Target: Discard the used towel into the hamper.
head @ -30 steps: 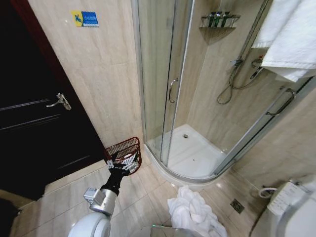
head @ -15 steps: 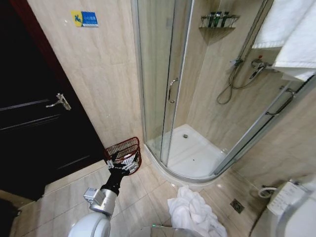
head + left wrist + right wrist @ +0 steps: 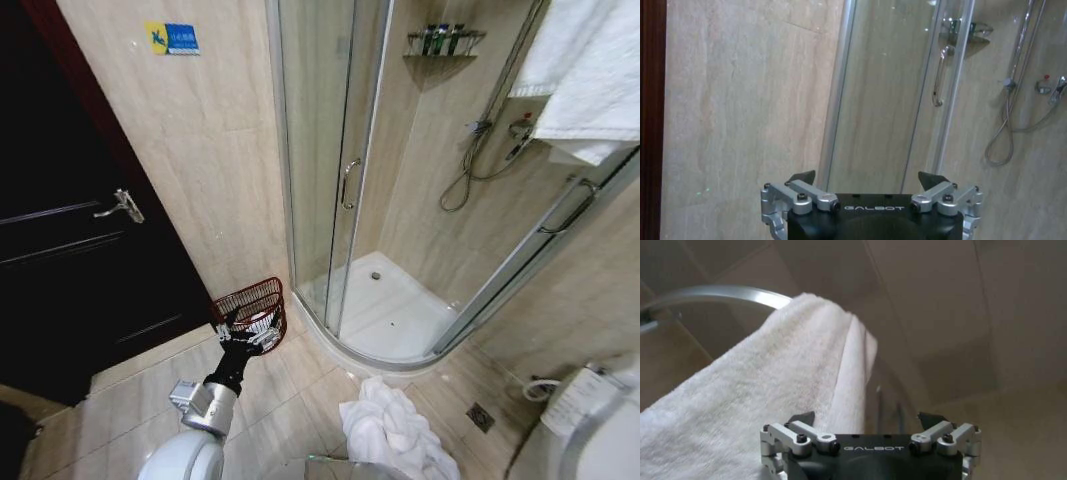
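Hanging low at the robot's left, the left gripper (image 3: 243,331) sits just in front of the hamper (image 3: 252,300), fingers spread apart w/ nothing between them; the left wrist view confirms it, both finger tips wide w/ bare tiled wall and shower glass behind. Hamper stands on the floor tiles in the corner between the dark door (image 3: 70,250) and the shower enclosure (image 3: 340,180), rim tilted a bit toward the camera; something pale shows inside, can't tell what. Crumpled white towel (image 3: 385,428) lies in a heap on the floor near the shower tray's curved edge, well apart from the hamper, to the robot's right of it. Right gripper (image 3: 867,421) is up by a folded white towel on a rail (image 3: 740,405), jaws apart; the towel's edge lies btw. them but contact can't be made out. Top right of the head view, white towels (image 3: 590,70) hang over the shower door frame. Toilet (image 3: 590,420) sits at lower right.
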